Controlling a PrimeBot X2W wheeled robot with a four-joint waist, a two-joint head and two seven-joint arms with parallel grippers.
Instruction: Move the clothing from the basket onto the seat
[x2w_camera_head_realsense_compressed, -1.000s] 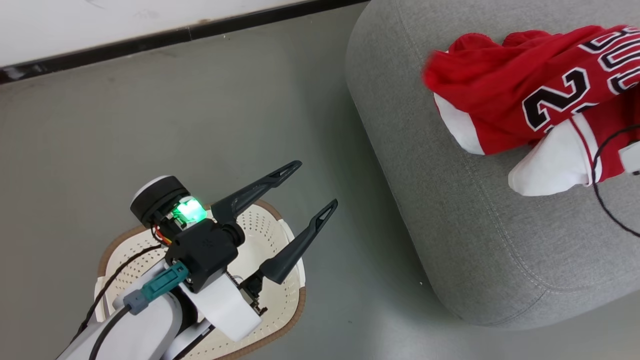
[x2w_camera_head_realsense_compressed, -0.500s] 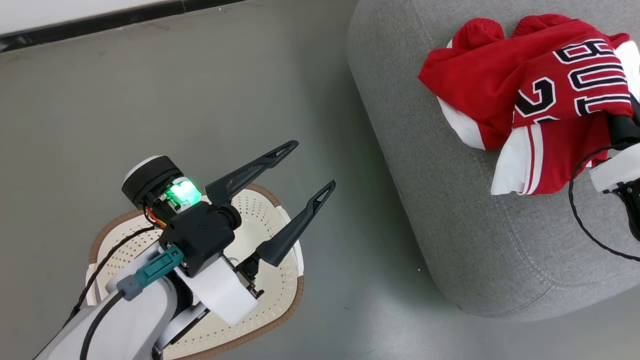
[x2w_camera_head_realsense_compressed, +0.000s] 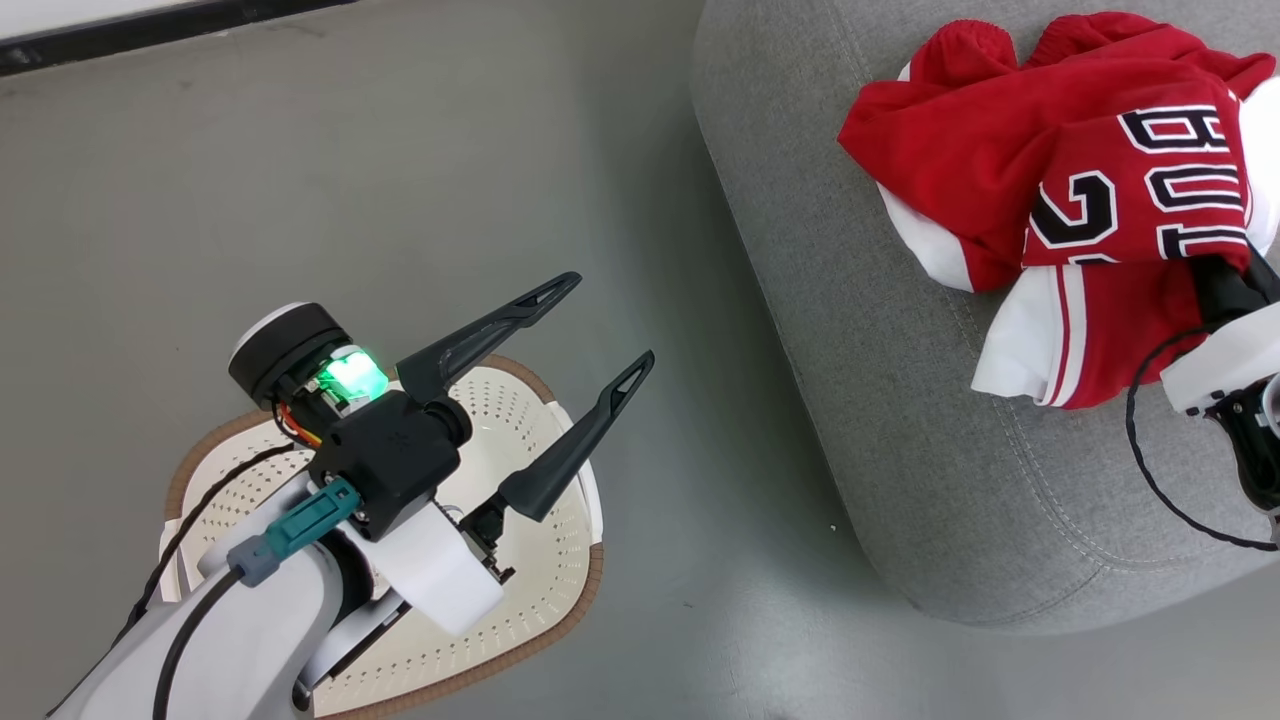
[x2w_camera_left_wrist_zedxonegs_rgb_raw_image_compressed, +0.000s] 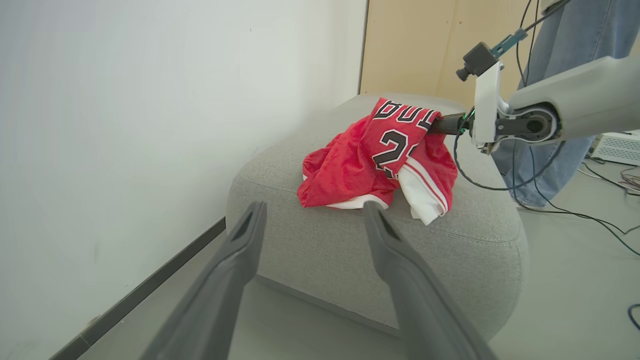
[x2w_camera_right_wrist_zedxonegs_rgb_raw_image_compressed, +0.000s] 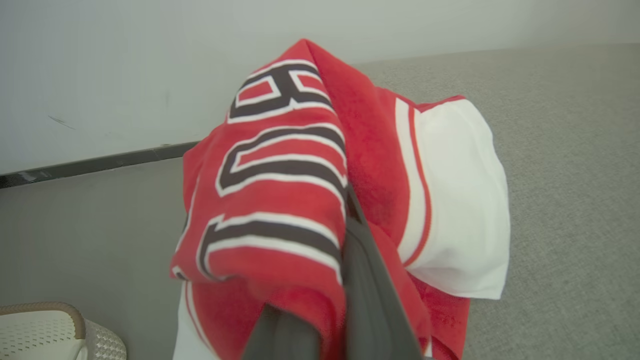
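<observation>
The grey floor (x2w_camera_head_realsense_compressed: 300, 200) runs up to a white wall (x2w_camera_left_wrist_zedxonegs_rgb_raw_image_compressed: 125, 100) with a dark skirting strip (x2w_camera_head_realsense_compressed: 150, 30) along its foot; a tan wooden panel (x2w_camera_left_wrist_zedxonegs_rgb_raw_image_compressed: 405, 45) stands behind the seat. The seat (x2w_camera_head_realsense_compressed: 900, 450), grey woven fabric with a stitched seam round its rounded edge, fills the right of the head view. A person's legs in blue jeans (x2w_camera_left_wrist_zedxonegs_rgb_raw_image_compressed: 565, 165) stand beyond it, with a pale box (x2w_camera_left_wrist_zedxonegs_rgb_raw_image_compressed: 617, 148) and loose cables (x2w_camera_left_wrist_zedxonegs_rgb_raw_image_compressed: 600, 220) on the floor near them.

The clothing (x2w_camera_head_realsense_compressed: 1000, 170) lies bunched on top of the seat, red with white panels and trim. Its black, white-outlined print reads B, U and part of a further letter; below that is a 2, with the next digit creased and not fully readable.

The basket (x2w_camera_head_realsense_compressed: 545, 600) sits on the floor apart from the seat; its cream perforated wall and brown rim show round the left arm, which hides its middle.

The left gripper (x2w_camera_head_realsense_compressed: 612, 319) hangs above the basket with its two dark fingers spread wide and nothing between them; in its own wrist view they cross the seat's front.

The right gripper (x2w_camera_head_realsense_compressed: 1222, 282) is closed on the clothing at the lettered edge and holds that edge raised off the seat; the fabric drapes over the fingers (x2w_camera_right_wrist_zedxonegs_rgb_raw_image_compressed: 370, 290) and hides their tips.

A green light (x2w_camera_head_realsense_compressed: 355, 375) glows on the left wrist, beside a teal plug (x2w_camera_head_realsense_compressed: 315, 520).
</observation>
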